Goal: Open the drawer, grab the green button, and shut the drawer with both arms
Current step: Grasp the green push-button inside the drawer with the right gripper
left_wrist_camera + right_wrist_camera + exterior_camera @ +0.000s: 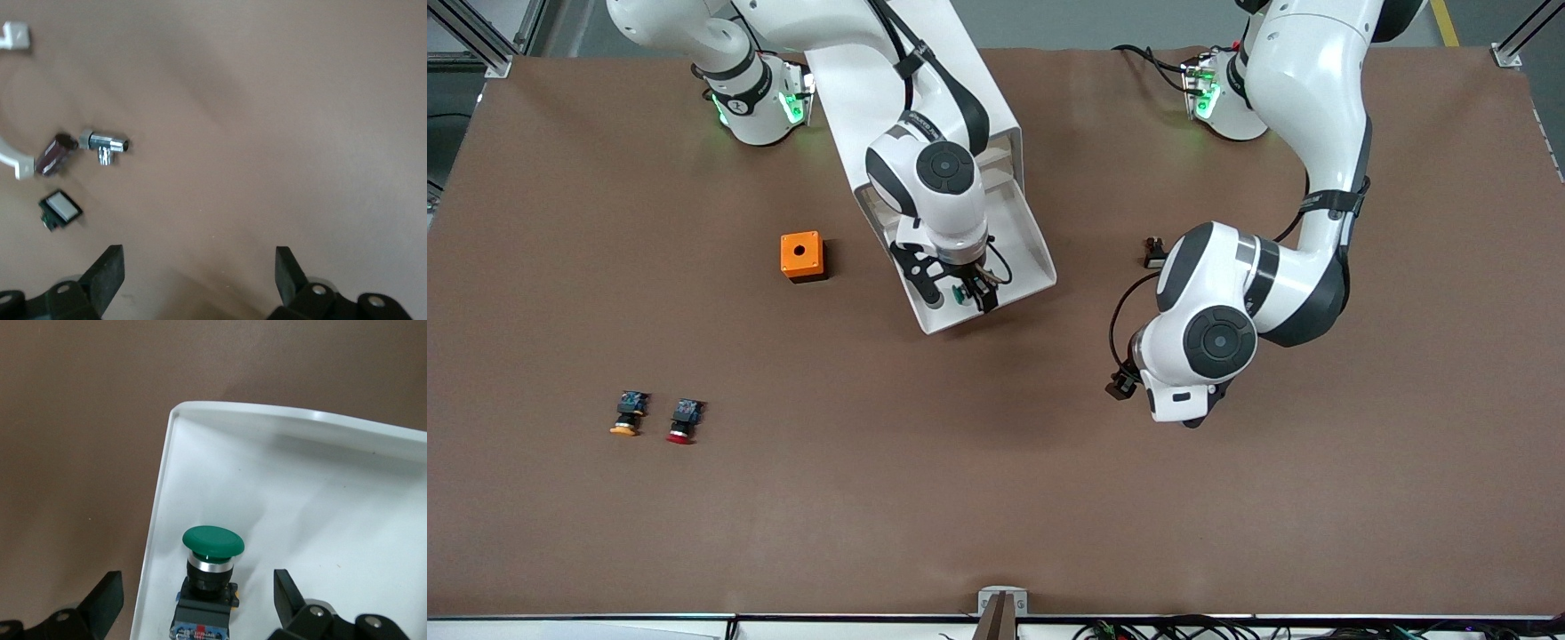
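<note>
The white drawer [1027,249] stands pulled out toward the front camera. The green-capped button [963,292] lies on its side in it, close to the drawer's front wall. My right gripper [963,300] hangs open just above it. In the right wrist view the button [212,550] shows between the spread fingers of the right gripper [198,587], touching neither. One finger is over the brown table outside the drawer wall [157,520]. My left gripper [199,257] is open over bare table toward the left arm's end, holding nothing.
An orange box [802,256] sits beside the drawer toward the right arm's end. A yellow-capped button [629,414] and a red-capped one [684,421] lie nearer the front camera. A small metal valve [107,143] and a white-faced part [61,208] lie near the left arm.
</note>
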Robot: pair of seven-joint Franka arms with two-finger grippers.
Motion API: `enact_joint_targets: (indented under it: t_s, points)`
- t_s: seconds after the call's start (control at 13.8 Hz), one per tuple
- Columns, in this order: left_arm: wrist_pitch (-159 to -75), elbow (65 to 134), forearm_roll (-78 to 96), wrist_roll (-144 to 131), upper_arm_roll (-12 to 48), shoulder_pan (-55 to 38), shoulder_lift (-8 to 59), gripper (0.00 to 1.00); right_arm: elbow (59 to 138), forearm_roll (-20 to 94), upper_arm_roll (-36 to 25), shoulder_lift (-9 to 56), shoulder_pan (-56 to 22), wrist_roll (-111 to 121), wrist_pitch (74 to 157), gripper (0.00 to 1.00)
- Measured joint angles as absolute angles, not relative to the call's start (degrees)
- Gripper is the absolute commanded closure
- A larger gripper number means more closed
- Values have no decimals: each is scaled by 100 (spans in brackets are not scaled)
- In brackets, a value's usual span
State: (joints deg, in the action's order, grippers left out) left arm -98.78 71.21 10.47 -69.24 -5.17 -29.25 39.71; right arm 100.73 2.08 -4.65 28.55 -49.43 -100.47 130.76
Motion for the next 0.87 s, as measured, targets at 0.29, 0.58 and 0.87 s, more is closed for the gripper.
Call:
enact_joint_targets:
  t_s: [0.29,0.58,0.87]
  points:
    - [-10073,7164,1045,-5954,-446,-2984,3971,1,10054,208,-464,2911,-5031,-10143,13073,8]
    - [-10675,7369,1036,-5685,-328,-3164,3973,1,10040,208,-465,2941,-5074,-10220,13073,11]
    - [-11317,7660,1035,-5680,-50,-3207,4024,1,9908,208,-464,3126,-5151,-10405,13075,41]
